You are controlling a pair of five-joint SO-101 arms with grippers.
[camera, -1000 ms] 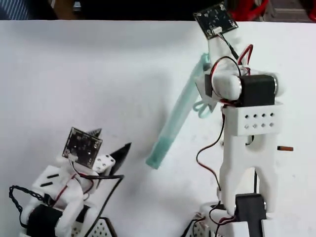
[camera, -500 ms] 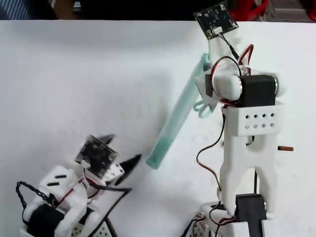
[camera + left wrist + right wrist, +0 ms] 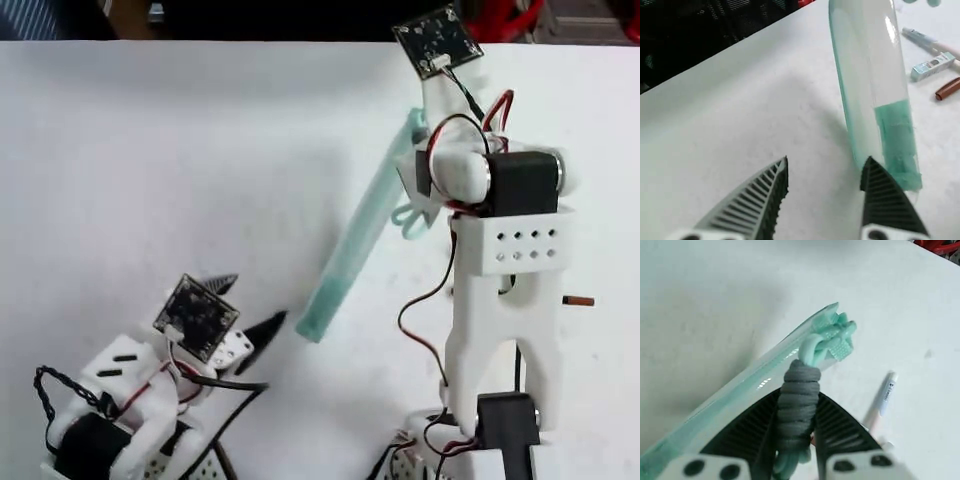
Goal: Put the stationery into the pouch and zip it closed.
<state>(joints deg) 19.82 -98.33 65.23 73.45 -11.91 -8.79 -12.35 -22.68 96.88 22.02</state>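
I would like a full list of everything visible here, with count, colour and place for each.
pouch: one, translucent mint green, slanting across the table between the arms.
pull cord: one, grey knot on a mint loop, at the pouch's zip end.
pen: one, pale, on the table apart from the pouch.
small box: one, teal, beside the pen.
brown stick: one, near the small box.
table: one, white.
left end effector: one, black, open, at the pouch's other end.
right end effector: one, black, shut on the pull cord.
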